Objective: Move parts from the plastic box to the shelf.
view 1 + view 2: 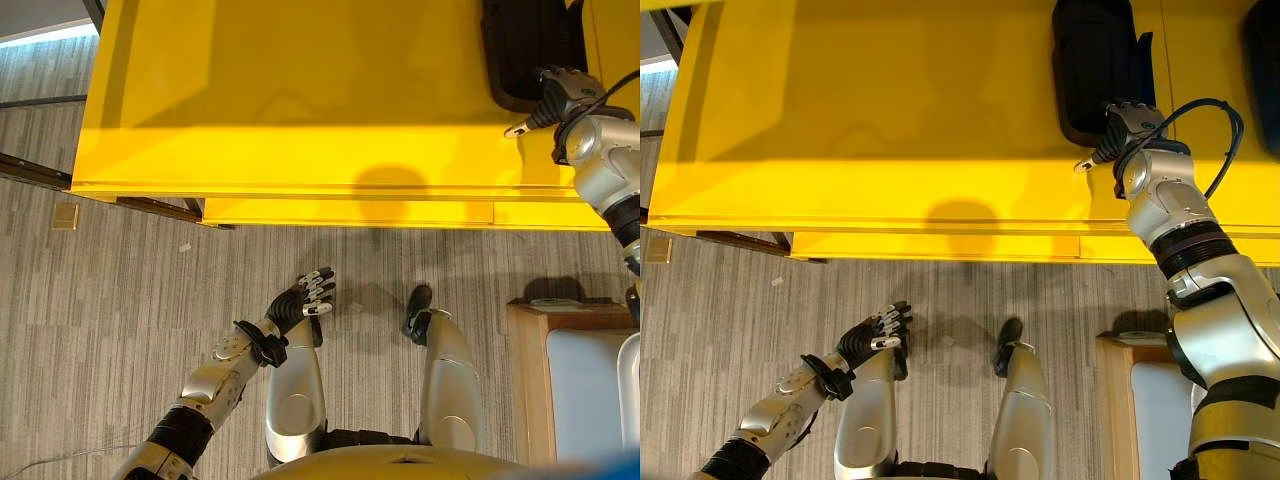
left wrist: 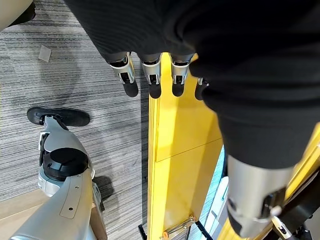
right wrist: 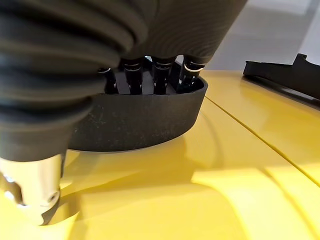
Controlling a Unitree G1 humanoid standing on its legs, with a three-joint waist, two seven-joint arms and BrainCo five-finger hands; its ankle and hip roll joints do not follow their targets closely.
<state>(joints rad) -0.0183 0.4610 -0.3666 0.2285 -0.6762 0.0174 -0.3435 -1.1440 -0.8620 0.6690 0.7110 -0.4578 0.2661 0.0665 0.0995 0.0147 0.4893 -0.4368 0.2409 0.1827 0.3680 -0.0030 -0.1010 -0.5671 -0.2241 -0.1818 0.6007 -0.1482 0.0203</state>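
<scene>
Hanging low over the grey carpet point(image 1: 120, 290), the left hand point(image 1: 305, 298) is seen with fingers relaxed and nothing held. Farther off, the right hand point(image 1: 1118, 128) is stretched over the yellow shelf point(image 1: 890, 130), fingertips point(image 3: 189, 70) dipped into a black part point(image 3: 145, 117); whether they grip it cannot be told.

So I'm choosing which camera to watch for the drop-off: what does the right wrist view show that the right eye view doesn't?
Right wrist view alone: the right robot hand's fingers reaching over the black part's wall, tips hidden inside. Right eye view alone: the left robot hand low over the grey carpet, fingers relaxed. Both show the part resting on the yellow shelf, with a second black part further along.
</scene>
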